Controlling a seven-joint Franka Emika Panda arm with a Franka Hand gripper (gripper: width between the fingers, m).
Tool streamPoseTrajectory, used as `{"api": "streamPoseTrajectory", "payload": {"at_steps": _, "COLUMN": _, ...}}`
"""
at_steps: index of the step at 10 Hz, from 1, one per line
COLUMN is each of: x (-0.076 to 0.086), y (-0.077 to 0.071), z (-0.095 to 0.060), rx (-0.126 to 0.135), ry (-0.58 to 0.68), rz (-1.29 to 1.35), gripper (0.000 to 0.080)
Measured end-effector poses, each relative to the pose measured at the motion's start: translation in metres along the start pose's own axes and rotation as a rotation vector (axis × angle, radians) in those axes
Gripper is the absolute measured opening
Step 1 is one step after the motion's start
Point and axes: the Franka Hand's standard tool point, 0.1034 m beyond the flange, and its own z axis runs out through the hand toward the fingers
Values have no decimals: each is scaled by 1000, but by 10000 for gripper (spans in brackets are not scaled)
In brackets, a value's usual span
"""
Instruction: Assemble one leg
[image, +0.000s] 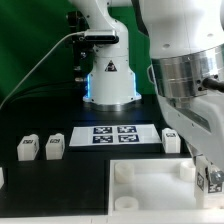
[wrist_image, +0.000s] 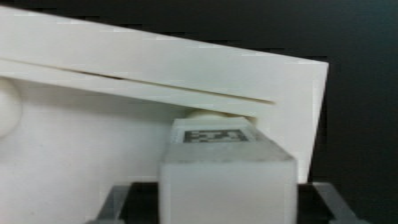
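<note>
Gripper (wrist_image: 217, 200) pinching a leg (wrist_image: 221, 150) — tag on the side, against the white square piece (wrist_image: 160, 70)

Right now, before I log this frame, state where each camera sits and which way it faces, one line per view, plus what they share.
Exterior view: off the arm, facing across the black table toward the arm's base; the arm and end effector show on this view's right.
Wrist view: on the wrist, looking along the end effector at the leg it grips and the large white square piece; only dark fingers show.
Shared: the tagged leg and the square piece.
</note>
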Motion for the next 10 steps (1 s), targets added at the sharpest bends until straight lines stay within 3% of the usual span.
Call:
{"api": "streamPoseTrajectory", "payload": {"at_steps": 6, "x": 2, "y": -3, "z": -2, "rx": 13, "ry": -5, "rz": 476, "gripper": 297}}
{"api": "streamPoseTrajectory", "payload": {"at_steps": 9, "x": 3, "y": -2, "z": -3, "rx": 12, "ry": 4, "rz": 474, "gripper": 298}}
{"api": "streamPoseTrajectory", "payload": {"at_steps": 10, "x": 3, "y": -1, "z": -2, "rx": 10, "ry": 5, "rz": 472, "gripper": 377}}
